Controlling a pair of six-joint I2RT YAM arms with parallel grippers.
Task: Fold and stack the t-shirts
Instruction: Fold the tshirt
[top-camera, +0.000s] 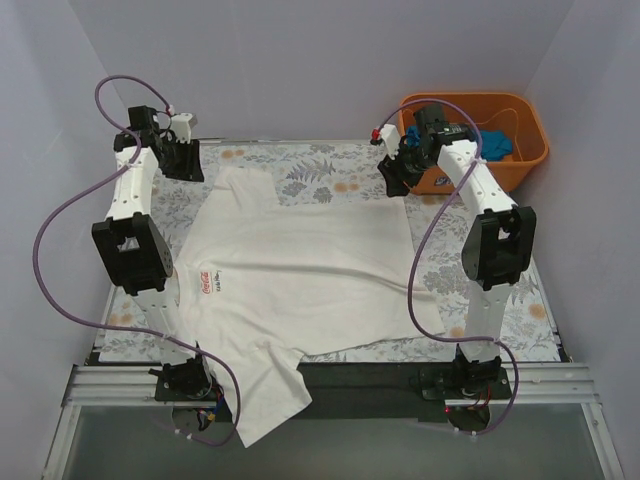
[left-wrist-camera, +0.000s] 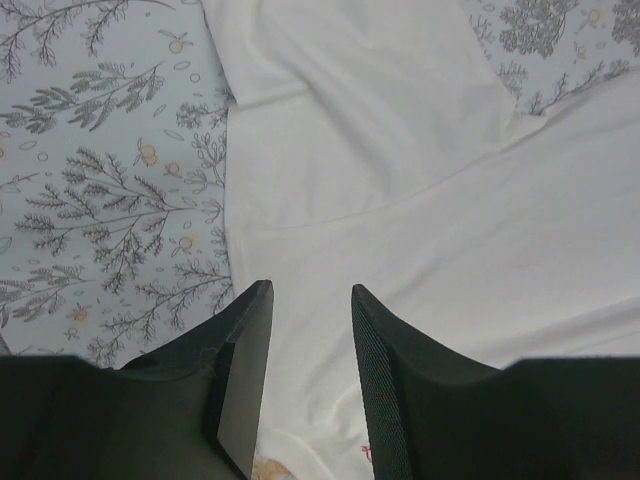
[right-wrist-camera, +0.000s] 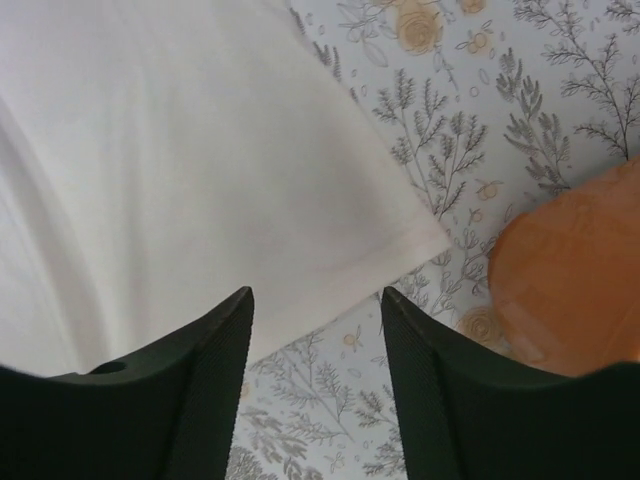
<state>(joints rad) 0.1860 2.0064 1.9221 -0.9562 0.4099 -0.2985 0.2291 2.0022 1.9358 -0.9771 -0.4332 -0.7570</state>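
White tee (top-camera: 300, 270) lies flat on the floral table cover (top-camera: 320, 170), neck end toward the L arm, hem toward the R arm. Red chest logo (top-camera: 207, 283) faces up, just beside the L arm's upright link. Near sleeve (top-camera: 265, 400) hangs over the table's front edge. Far sleeve (top-camera: 245, 185) lies flat at far left.

L gripper (top-camera: 185, 155) is by the far sleeve. Wrist cam shows its fingers (left-wrist-camera: 245, 370) spread with nothing between them, white cloth and the cover's edge below. The tips don't touch the cloth.

R gripper (top-camera: 397, 172) is at the tee's far-right hem corner (right-wrist-camera: 420, 235) and is also released, jaws apart, nothing pinched (corner sits just ahead of the fingers). Orange basket (top-camera: 520, 110) sits at far right, near the R gripper. Teal cloth (top-camera: 497, 145) is inside it, prob a tee, partly hidden by the arm.
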